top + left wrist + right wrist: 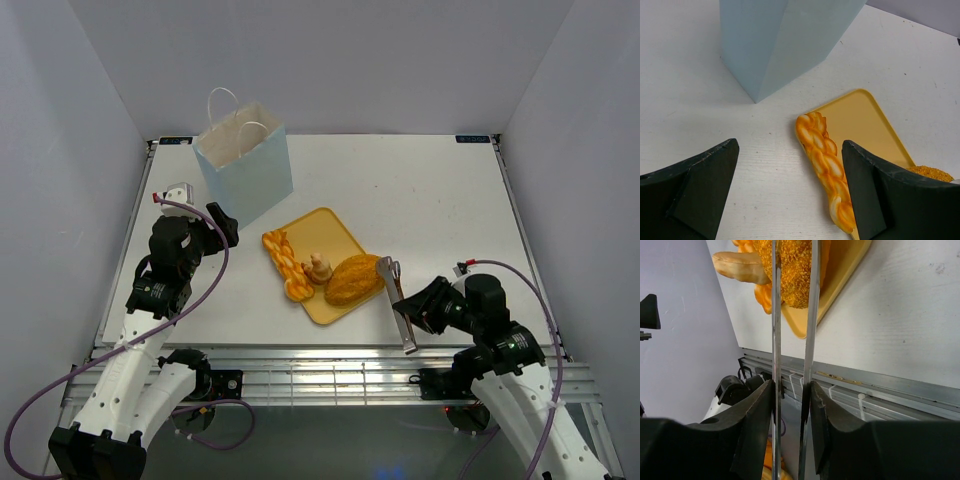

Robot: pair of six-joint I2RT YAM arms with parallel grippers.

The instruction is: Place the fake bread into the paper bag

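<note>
Fake bread [353, 279] on yellow tray [325, 228], paper bag [245, 165] upright behind, right gripper [792, 390] clamping metal tongs [394, 280], left gripper [790, 170] spread wide, empty

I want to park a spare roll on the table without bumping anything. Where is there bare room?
Bare: the far right table, from the paper bag across to the right edge, behind the yellow tray. Crowded: the tray itself, and its right side, where the tongs are.

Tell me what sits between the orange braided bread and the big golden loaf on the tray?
A small tan bread piece, resting on the yellow tray between the orange braid and the golden loaf. The top view shows it clearest.
</note>
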